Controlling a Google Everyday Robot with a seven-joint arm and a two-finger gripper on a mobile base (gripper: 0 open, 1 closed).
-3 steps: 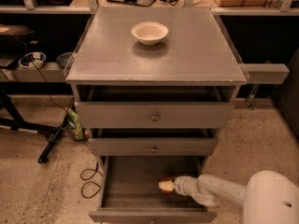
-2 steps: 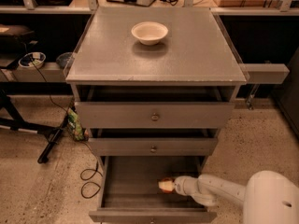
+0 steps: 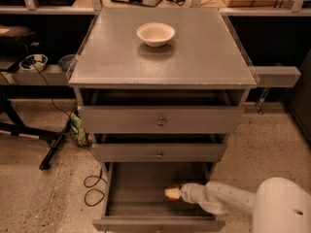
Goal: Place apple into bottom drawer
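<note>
The bottom drawer [image 3: 138,191] of the grey-brown cabinet is pulled open. The two drawers above it are slightly ajar. The apple [image 3: 172,193] is inside the open drawer, right of its middle, red. My gripper [image 3: 181,193] reaches in from the right on a white arm and is right against the apple. I cannot tell whether the apple rests on the drawer floor or is held just above it.
A cream bowl [image 3: 155,34] sits on the cabinet top [image 3: 194,57]. Black cables [image 3: 92,183] and a metal stand leg [image 3: 53,147] lie on the floor to the left. A shelf with small bowls [image 3: 34,62] runs behind on the left.
</note>
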